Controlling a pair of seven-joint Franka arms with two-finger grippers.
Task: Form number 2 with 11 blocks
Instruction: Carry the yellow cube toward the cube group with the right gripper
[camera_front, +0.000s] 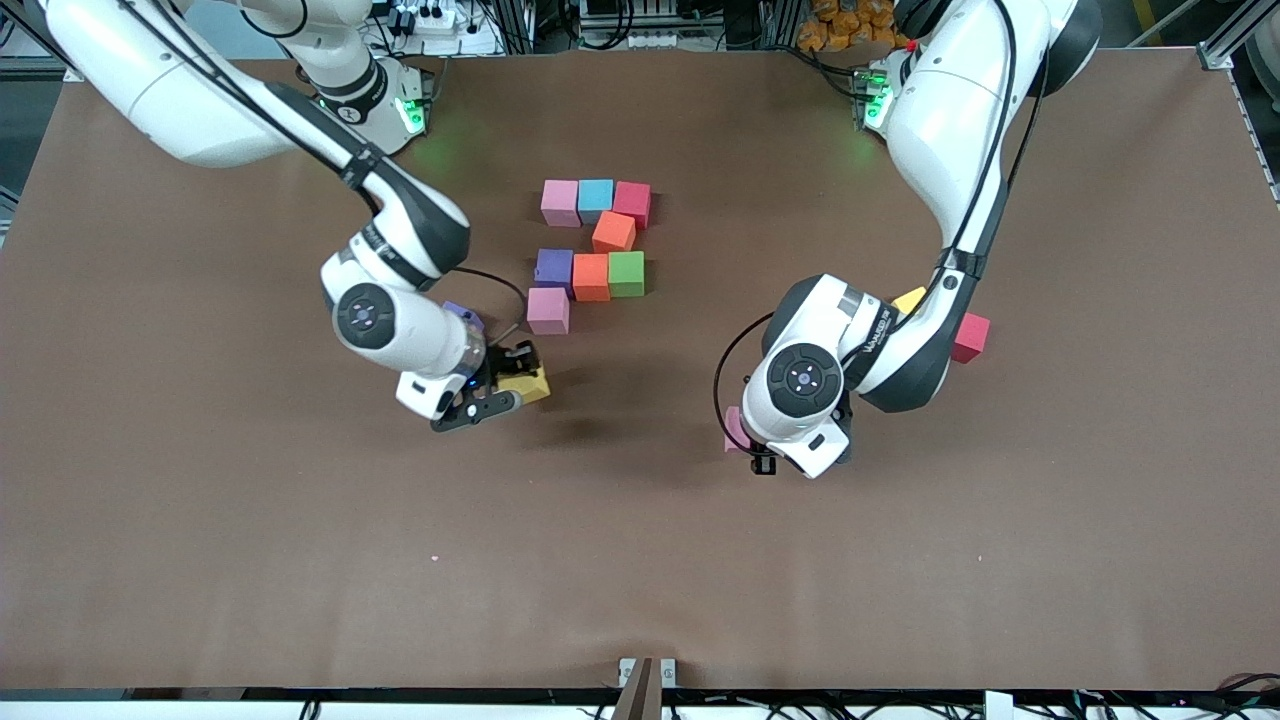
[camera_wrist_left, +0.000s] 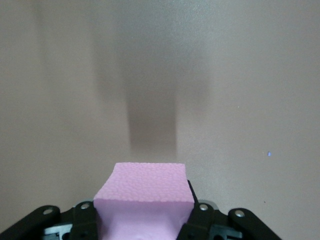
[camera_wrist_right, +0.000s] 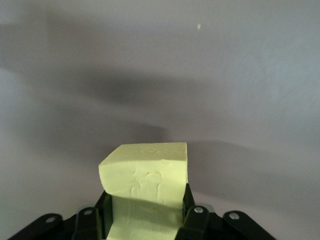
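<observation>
The unfinished number 2 (camera_front: 592, 252) lies in the upper centre of the front view, eight cubes so far. Just below it, the right gripper (camera_front: 505, 390) is closed on a yellow block (camera_wrist_right: 145, 177). At centre right, the left gripper (camera_front: 760, 450) clamps a pink block (camera_wrist_left: 145, 200) above the table (camera_front: 640, 560).

Even overhead light, soft arm shadows on table (camera_front: 200, 520), green LED glow by bases, wrist views sharp.

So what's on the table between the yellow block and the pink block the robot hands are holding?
Nothing. In the front view, only bare brown table lies between the yellow block in the right gripper and the pink block in the left gripper.
</observation>
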